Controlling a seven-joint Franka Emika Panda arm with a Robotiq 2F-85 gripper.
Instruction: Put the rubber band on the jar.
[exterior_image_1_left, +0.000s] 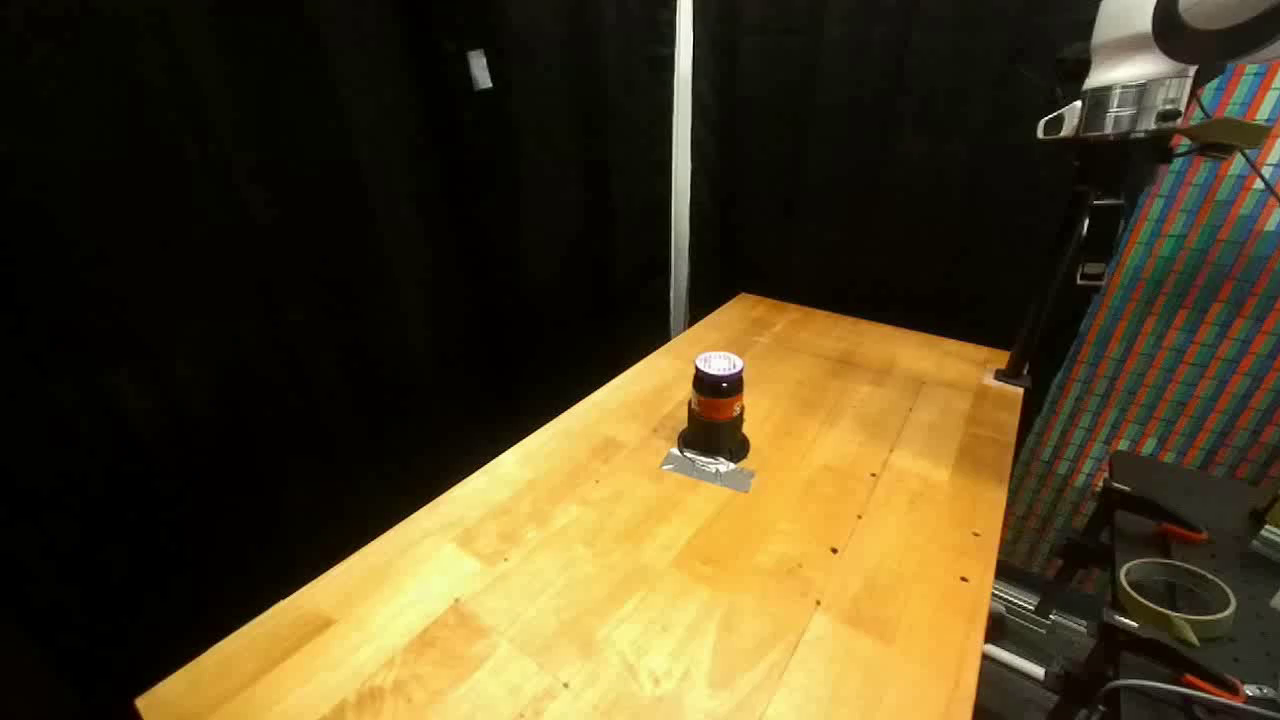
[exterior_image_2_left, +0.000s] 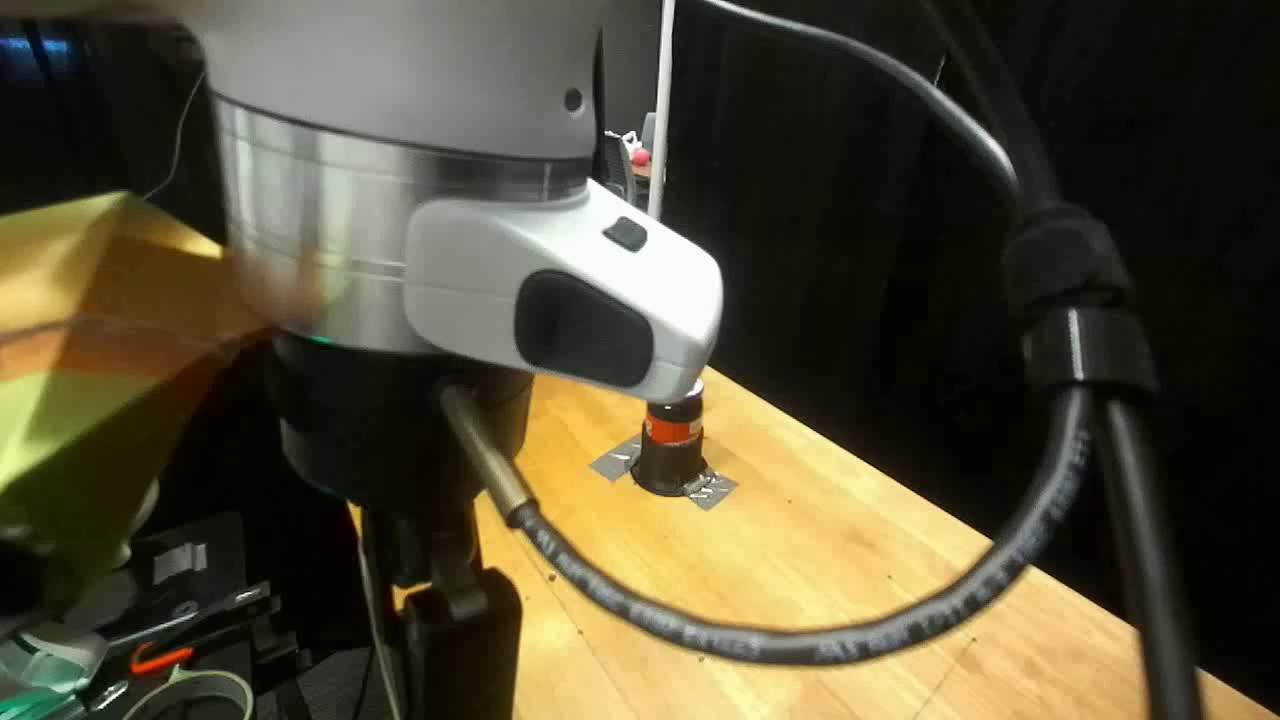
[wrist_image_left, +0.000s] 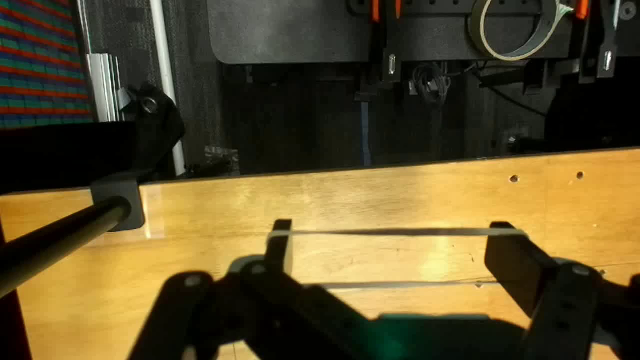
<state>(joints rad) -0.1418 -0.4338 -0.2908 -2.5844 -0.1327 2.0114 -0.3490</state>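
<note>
Thin, pale grey elastic rubber band stretched as a loop round the widely parted jaws, its two strands bridging the gap; nothing is pinched between them. The small, dark cylindrical jar, orange-red at the middle and whitish on top, stands upright on the long light-brown wooden desk, nearer the long edge beside the black curtain. In the wrist view the jaws hang near the opposite long edge, whose corner carries a slim black pole. Step in hand, as judged: carrying the band to the jar. This calls for a slow, level traverse at this spread, since narrowing too soon could shed the loop. The strands lie close together for their length, so centring across that narrow direction likely matters most; a straight descent astride the jar should follow, then gradual release.
</note>
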